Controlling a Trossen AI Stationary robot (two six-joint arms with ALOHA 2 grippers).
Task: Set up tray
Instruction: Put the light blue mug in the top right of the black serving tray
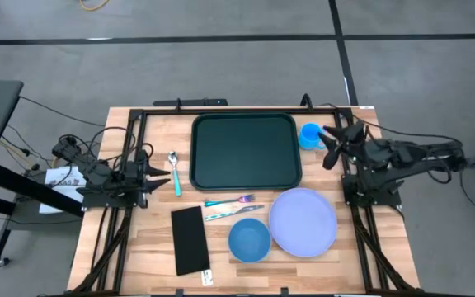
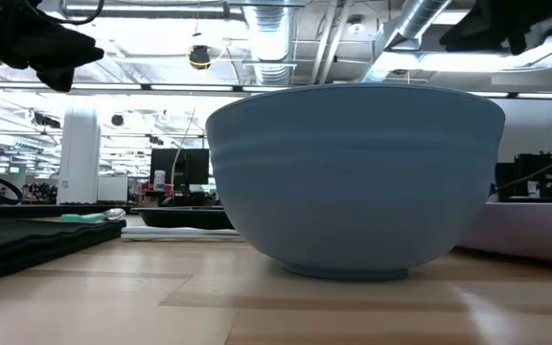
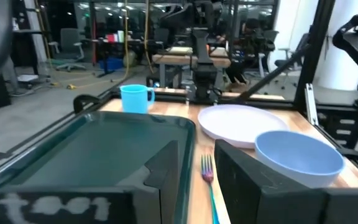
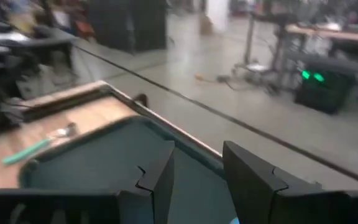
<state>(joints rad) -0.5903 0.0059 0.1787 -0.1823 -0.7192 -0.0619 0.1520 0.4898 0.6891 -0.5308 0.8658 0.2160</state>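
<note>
Left gripper (image 3: 194, 180) fingers parted, empty, at bottom; green tray (image 3: 86, 155) at left, blue mug (image 3: 135, 98) beyond it, fork (image 3: 207, 171), lavender plate (image 3: 244, 123) and blue bowl (image 3: 298, 155) at right.

Glossy plastic tray (image 1: 245, 151) on a matt, light wood-grain table (image 1: 147, 247); smooth matt bowl (image 1: 249, 239).

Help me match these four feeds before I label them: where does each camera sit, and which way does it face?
High view: overhead, straight down on the tray, with both arms.
Low view: tabletop height, facing the blue bowl; dark arm parts overhead.
Left wrist view: past the left gripper, across tray and plate.
Right wrist view: past the right gripper, over tray toward the spoon.
Shared: both wrist views show the tray.
</note>
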